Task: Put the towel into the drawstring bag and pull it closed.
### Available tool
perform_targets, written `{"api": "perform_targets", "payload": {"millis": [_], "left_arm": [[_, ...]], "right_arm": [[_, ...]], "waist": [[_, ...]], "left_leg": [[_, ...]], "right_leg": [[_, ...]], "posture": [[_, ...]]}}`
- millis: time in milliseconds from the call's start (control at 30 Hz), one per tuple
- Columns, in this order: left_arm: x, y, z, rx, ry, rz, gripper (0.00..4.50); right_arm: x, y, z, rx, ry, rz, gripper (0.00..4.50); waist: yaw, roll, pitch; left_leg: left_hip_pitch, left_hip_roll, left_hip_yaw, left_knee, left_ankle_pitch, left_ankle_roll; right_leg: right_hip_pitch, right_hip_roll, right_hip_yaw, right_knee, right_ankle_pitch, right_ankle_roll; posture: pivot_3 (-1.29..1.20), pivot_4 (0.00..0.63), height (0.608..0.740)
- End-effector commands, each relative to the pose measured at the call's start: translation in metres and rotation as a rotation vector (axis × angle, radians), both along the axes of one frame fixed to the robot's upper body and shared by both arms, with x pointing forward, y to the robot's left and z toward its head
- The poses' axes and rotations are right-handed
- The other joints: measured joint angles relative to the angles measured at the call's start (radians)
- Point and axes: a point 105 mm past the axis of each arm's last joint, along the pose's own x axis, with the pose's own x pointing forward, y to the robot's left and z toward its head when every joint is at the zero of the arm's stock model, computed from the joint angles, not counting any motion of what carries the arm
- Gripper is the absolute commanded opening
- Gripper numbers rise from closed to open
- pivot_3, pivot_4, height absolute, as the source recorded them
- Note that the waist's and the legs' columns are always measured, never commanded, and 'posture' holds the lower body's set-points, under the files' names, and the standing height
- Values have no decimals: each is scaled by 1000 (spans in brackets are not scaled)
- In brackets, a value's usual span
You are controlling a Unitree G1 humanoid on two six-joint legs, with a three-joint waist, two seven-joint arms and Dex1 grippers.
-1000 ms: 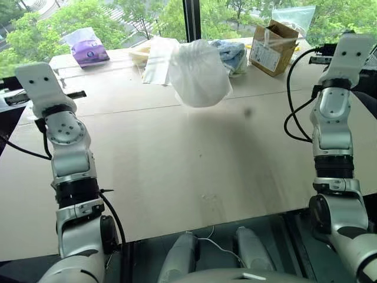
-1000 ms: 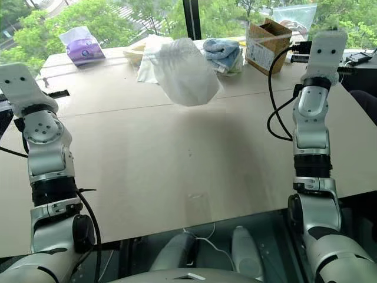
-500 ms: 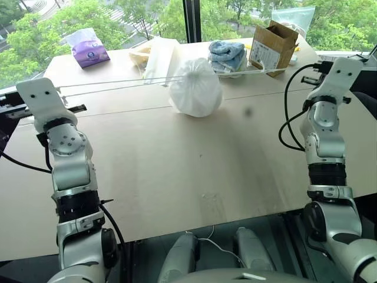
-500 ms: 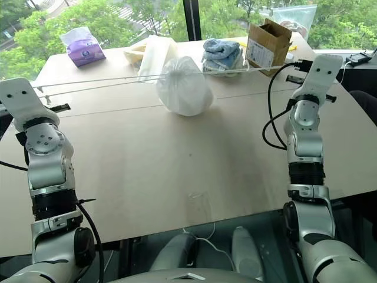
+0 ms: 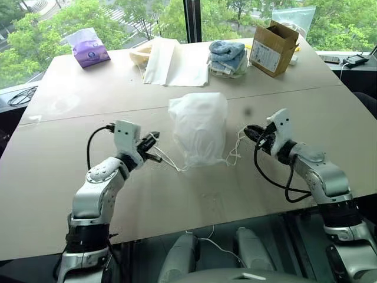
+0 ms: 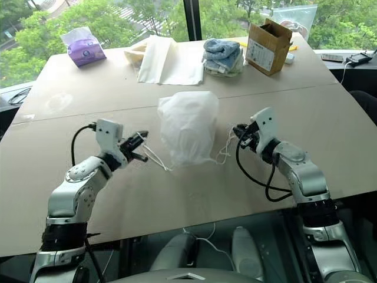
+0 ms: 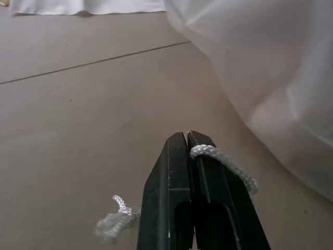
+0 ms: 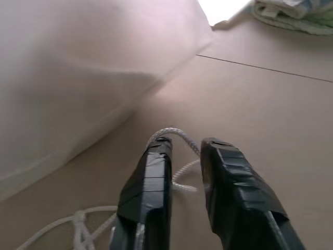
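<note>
While the tabletop [image 5: 70,177] carries everything, the drawstring bag [image 5: 199,132] lies mid-surface between both arms (towel not discernible through the fabric). Left gripper [image 7: 187,139]: fingers pressed together, pinching a white cord [image 7: 223,164]. Right gripper [image 8: 183,147]: fingers slightly spread, another cord looped between them.

Right tool [image 8: 184,148] bottom center, fingers [image 8: 148,187] slightly parted, white cord [image 8: 174,134] looped over the left fingertip and through the gap. Cord trails to bottom left, knotted. Drawstring bag [image 8: 78,67] occupies upper left, resting on tan bench [image 8: 270,104]. Folded towels [image 8: 296,13] top right corner.
</note>
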Motion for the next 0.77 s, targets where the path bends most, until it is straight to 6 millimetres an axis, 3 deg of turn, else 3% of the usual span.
{"api": "perform_targets", "payload": {"millis": [33,133,233,400,533,633,767], "left_arm": [[-7,6,15,46,-49,-42,1350],[-12,19,15,103,-50,-49,2882],[-30,26,8,142,-24,-107,4085],[-56,52,-16,208,48,-86,4085],[-76,57,-29,215,92,-94,4085],[-86,59,-35,200,107,-89,4085],[-91,61,-39,216,104,-82,4085]], "right_arm": [[-19,-1,6,-28,-26,137,2867],[-31,-12,-4,-69,3,187,4437],[-48,-25,-19,-85,74,245,4500],[-64,-52,-41,-121,104,212,4500],[-76,-66,-53,-127,110,205,4500],[-80,-73,-52,-102,92,173,4500],[-82,-82,-52,-102,87,146,4500]], "waist": [[13,0,0],[31,0,0],[40,0,0],[49,0,0],[55,0,0],[57,1,1],[58,1,1]], "left_leg": [[0,0,0,0,0,0],[0,0,-1,0,0,0],[0,0,0,-1,0,0],[0,1,0,-1,-1,1],[3,1,-1,-2,-3,4],[20,2,-1,-9,-4,6],[31,2,0,-16,-4,7]], "right_leg": [[0,0,0,0,0,0],[0,0,-1,-1,0,0],[0,-1,-1,-3,0,0],[1,-3,-1,-4,0,0],[5,-3,-1,-5,0,0],[24,-3,-3,-18,0,-1],[34,-3,-3,-22,0,-1]], "posture": [[0,150,740],[0,150,740],[0,150,740],[0,150,740],[0,150,740],[0,150,740],[0,150,740]]}}
